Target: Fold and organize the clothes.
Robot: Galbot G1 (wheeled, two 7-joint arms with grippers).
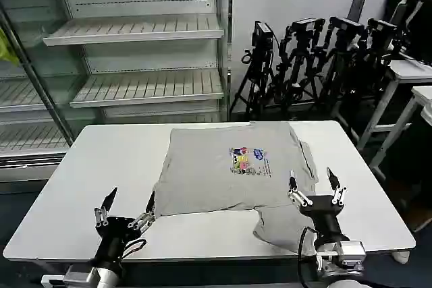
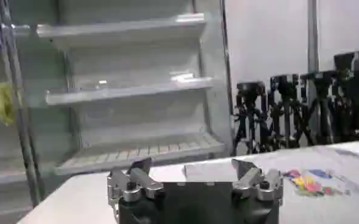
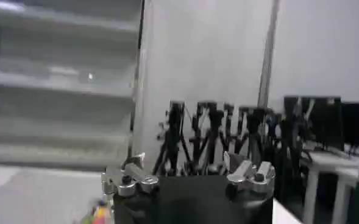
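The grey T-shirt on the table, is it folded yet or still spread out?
Mostly spread. The T-shirt lies flat, print up, on the table, one near sleeve flat under the open right gripper; the open left gripper hovers at its near left corner.

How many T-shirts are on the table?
1: the grey T-shirt lies spread on the white table, near edge between both grippers. Another folded underneath could be hidden.

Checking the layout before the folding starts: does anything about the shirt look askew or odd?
Yes. The T-shirt lies crooked on the table, its near right sleeve lying just short of the front edge by the open right hand.
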